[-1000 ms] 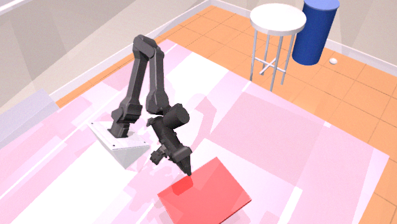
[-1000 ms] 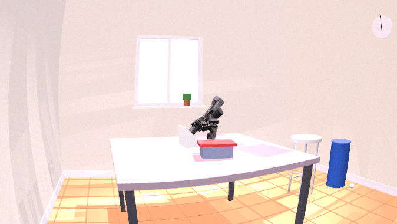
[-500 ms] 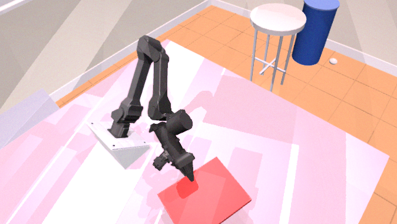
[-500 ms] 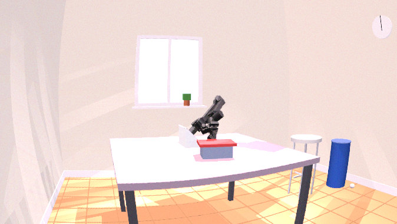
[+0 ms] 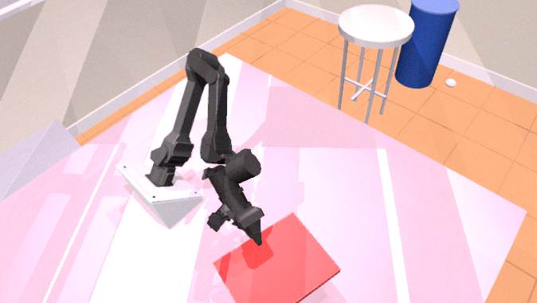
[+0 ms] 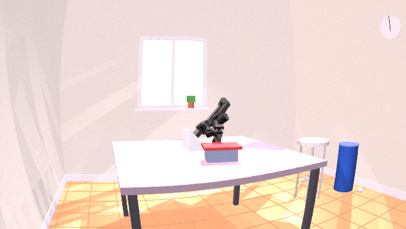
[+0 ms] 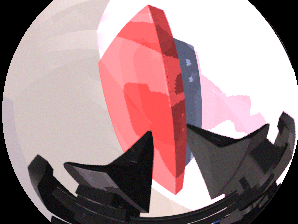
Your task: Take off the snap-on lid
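Observation:
The red snap-on lid (image 5: 279, 259) sits on the blue-grey storage box (image 6: 221, 155) in the middle of the white table. In the top view only the lid shows; the box is hidden under it. My gripper (image 5: 258, 241) points down at the lid's edge on the arm's side. In the wrist view the lid's rim (image 7: 149, 90) runs between my two fingers, which stand apart and don't grip it yet, and the box wall (image 7: 189, 90) shows behind it. The gripper is open around the lid's edge. The lid still lies level on the box (image 6: 221, 146).
The arm's white wedge-shaped base (image 5: 163, 191) stands on the table just behind the box. A white stool (image 5: 375, 25) and a blue cylinder (image 5: 426, 40) stand on the floor beyond the table's right side.

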Motion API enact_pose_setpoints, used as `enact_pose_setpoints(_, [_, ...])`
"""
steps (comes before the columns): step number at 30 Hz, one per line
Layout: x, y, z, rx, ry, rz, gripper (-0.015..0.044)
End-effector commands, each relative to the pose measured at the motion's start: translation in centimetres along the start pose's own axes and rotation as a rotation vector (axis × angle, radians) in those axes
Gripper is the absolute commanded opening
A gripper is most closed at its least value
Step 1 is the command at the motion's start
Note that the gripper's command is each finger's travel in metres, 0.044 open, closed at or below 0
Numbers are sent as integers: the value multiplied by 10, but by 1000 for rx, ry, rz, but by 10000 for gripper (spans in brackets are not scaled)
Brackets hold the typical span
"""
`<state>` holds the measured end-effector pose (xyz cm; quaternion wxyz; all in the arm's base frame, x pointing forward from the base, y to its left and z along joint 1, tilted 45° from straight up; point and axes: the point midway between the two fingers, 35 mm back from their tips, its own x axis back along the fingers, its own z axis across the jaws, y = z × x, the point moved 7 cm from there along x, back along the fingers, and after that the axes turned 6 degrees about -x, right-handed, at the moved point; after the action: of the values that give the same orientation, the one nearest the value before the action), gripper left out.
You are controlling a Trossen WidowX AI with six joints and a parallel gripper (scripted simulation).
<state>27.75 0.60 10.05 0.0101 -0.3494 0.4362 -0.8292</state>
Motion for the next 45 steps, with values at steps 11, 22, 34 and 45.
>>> enact_pose_setpoints(11, [1, 0, 1, 0, 0, 0, 0])
enact_pose_setpoints(22, [2, 0, 2, 0, 0, 0, 0])
enact_pose_setpoints(34, [4, 0, 4, 0, 0, 0, 0])
enact_pose_setpoints(45, [6, 0, 5, 0, 0, 0, 0])
